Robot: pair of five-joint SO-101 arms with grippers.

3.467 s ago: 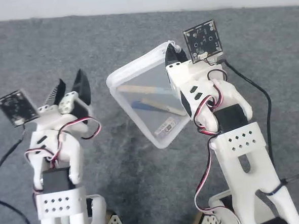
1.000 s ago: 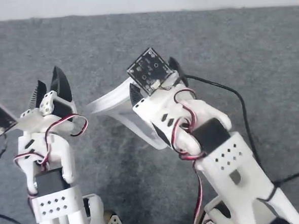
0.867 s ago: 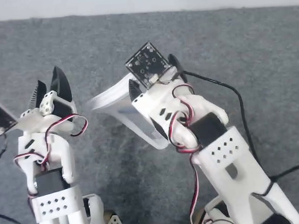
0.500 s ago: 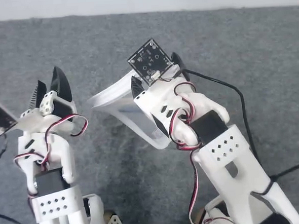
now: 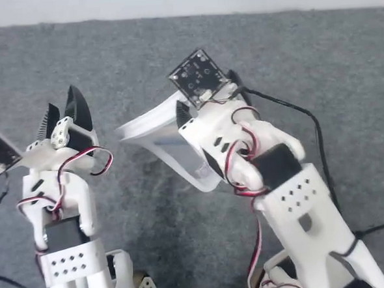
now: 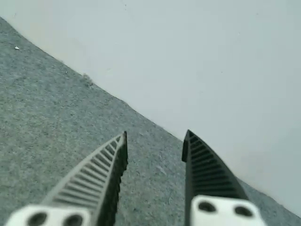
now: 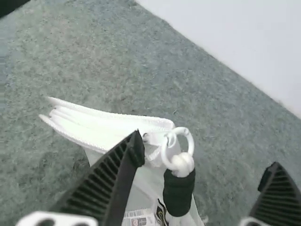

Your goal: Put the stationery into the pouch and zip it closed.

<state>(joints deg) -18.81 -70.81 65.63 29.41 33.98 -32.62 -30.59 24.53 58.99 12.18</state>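
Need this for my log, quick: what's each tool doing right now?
Left tool: open, empty.
Right tool: open, astride the zip pull, not gripping it.

Open grey carpet [image 5: 115, 64] stretches ahead of the left gripper [image 5: 62, 100], and the gap between its spread jaws is free. The white translucent zip pouch [image 5: 153, 134] blocks the ground between the arms, and its ringed zip pull [image 7: 176, 155] stands between the parted jaws of the right gripper [image 7: 207, 150].

No legible txt; label [image 7: 139, 217] print too small
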